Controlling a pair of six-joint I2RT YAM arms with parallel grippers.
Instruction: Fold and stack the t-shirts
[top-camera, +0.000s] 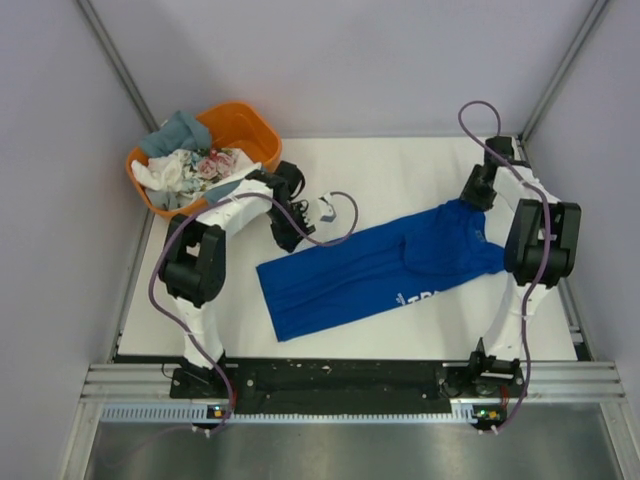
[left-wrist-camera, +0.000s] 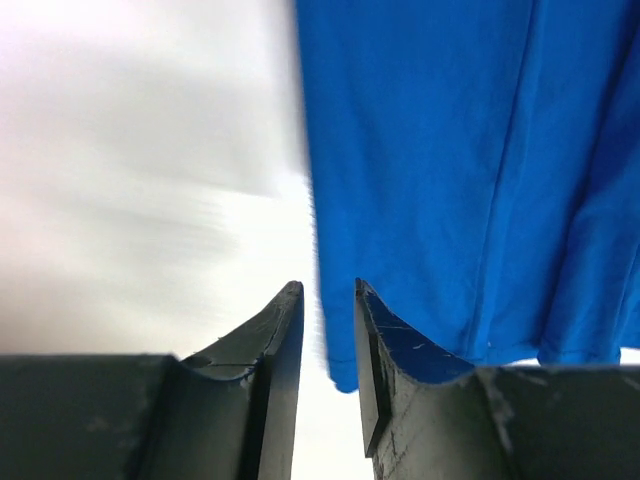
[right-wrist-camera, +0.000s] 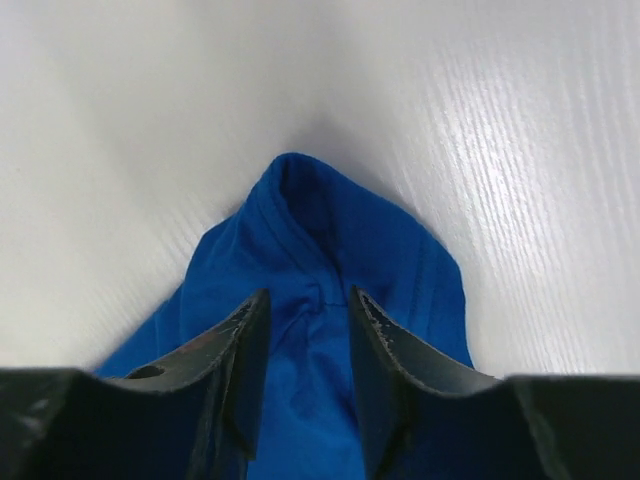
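Note:
A royal blue t-shirt (top-camera: 380, 265) lies stretched in a long band across the table, with white lettering near its front edge. My left gripper (top-camera: 287, 238) hovers at its upper left corner. In the left wrist view that gripper (left-wrist-camera: 328, 290) is open by a narrow gap, and the shirt's corner (left-wrist-camera: 450, 150) lies just under its right finger. My right gripper (top-camera: 476, 195) is at the shirt's far right end. Up close, its jaws (right-wrist-camera: 308, 296) stand open astride a raised fold of blue cloth (right-wrist-camera: 320, 230), not pinching it. Other t-shirts, grey-blue (top-camera: 180, 128), white (top-camera: 168, 172) and floral (top-camera: 212, 164), are heaped in the tub.
The orange plastic tub (top-camera: 250, 125) stands at the back left corner, close behind the left arm. Grey walls enclose the white table (top-camera: 400, 165) on three sides. A metal rail (top-camera: 340, 375) with both arm bases runs along the near edge.

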